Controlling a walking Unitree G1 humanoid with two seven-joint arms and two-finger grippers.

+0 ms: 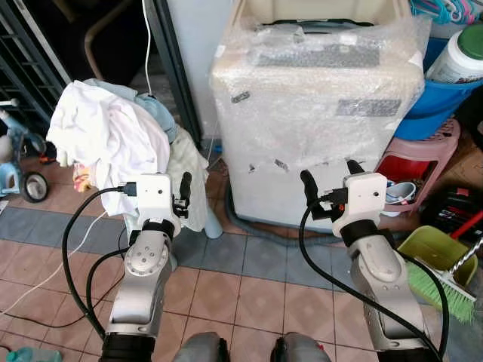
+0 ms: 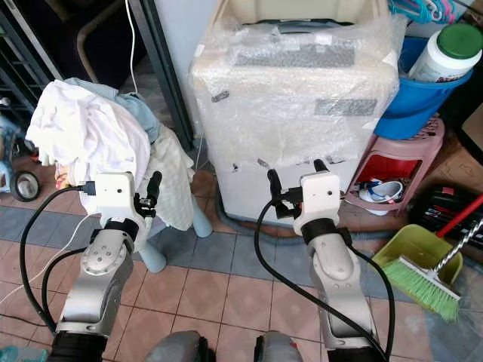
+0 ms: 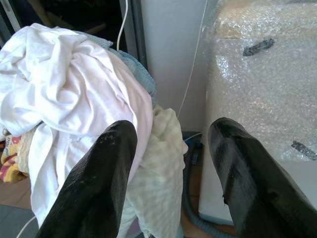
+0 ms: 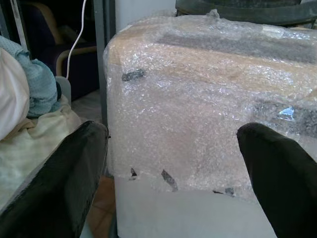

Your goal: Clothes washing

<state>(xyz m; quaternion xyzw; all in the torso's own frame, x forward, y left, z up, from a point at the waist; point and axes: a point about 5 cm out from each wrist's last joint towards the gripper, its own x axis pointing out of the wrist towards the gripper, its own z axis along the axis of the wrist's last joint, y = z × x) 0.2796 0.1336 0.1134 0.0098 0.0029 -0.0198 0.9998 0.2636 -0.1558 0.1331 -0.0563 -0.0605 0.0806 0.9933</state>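
A top-loading washing machine (image 1: 317,98) wrapped in bubble wrap stands straight ahead, with its lid (image 1: 317,11) up at the back. To its left, a heap of clothes (image 1: 106,132), mostly white with a light blue piece (image 1: 155,109) and a pale yellow cloth (image 3: 158,163), is piled on a small stool. My left gripper (image 1: 183,188) is raised just in front of the heap, open, with nothing between its fingers (image 3: 106,163). My right gripper (image 1: 330,175) is held up before the machine's front wall, also open and empty.
A blue basin (image 1: 438,98) holding a white jar (image 1: 464,53) sits on a pink stool (image 1: 423,154) to the machine's right. A green dustpan (image 1: 426,253) and brush (image 1: 441,286) lie below. A grey hose (image 1: 256,226) rings the machine's base. A child's tricycle (image 1: 19,170) stands far left.
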